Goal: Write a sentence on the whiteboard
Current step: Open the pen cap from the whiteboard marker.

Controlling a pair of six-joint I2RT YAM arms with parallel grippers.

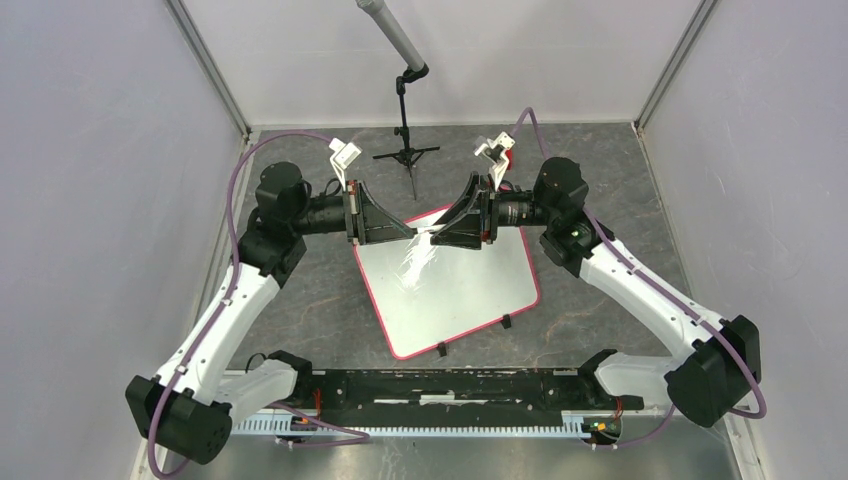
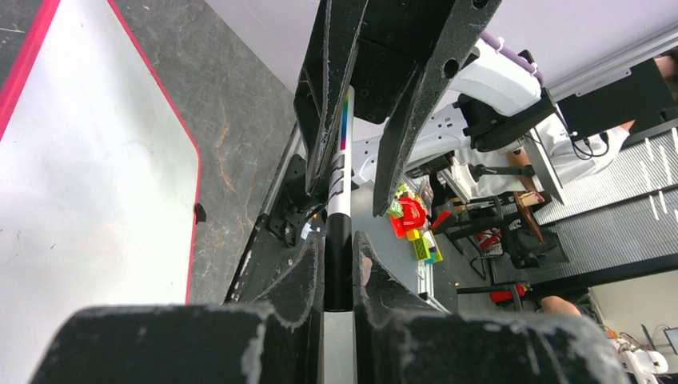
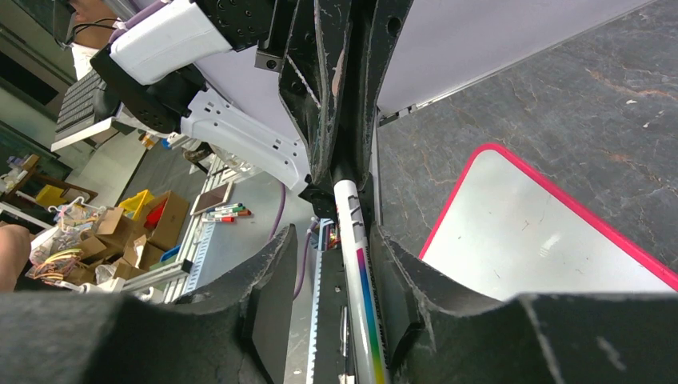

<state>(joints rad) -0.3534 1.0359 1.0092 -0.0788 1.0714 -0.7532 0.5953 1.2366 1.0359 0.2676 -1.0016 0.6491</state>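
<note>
Top external: the large flat white whiteboard with a thin pink-red rim (image 1: 450, 290) lies blank on the dark stone worktop (image 1: 620, 180), under both arms. I see no sentence, so all the writing is left. Left gripper (image 2: 340, 256) jaws clench a white rainbow-striped marker (image 2: 340, 172). Right gripper (image 3: 334, 240) jaws straddle it, with a gap on one side.

The left arm (image 1: 215, 320) and right arm (image 1: 640, 285) are one build: glossy white shells on the long links, black housings at the joints (image 1: 283, 190); a purple cable (image 1: 236, 200) runs along each arm; a small green light (image 1: 575, 232) glows on the right arm; each wrist carries a white camera (image 1: 346, 155); the left gripper (image 1: 412, 233) and right gripper (image 1: 436, 233) are matte black and triangular; their fingers (image 2: 300, 288) are scuffed pale along the edges.
</note>
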